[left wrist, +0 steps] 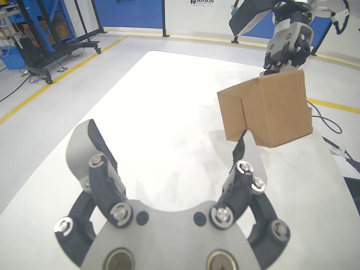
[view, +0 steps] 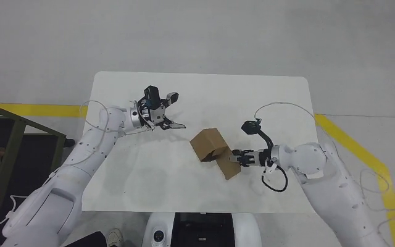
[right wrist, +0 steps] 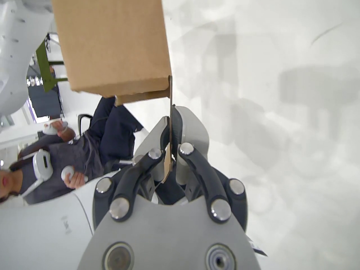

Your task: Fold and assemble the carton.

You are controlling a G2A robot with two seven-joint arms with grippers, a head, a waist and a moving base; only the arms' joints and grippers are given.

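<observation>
While right gripper (right wrist: 170,130) pinches a flap of the carton (view: 210,146) | left gripper (left wrist: 168,133) spread open, apart from carton

white table (view: 154,179), grey floor (view: 197,31), yellow tape (view: 37,110), blue panels (left wrist: 140,15)

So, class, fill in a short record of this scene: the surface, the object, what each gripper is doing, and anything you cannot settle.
Surface: white table
Object: brown cardboard carton, partly folded into a box shape
Right gripper: shut on a thin flap at the carton's edge
Left gripper: open, empty, apart from the carton and facing it
Unsettled: whether the carton touches the table
</observation>
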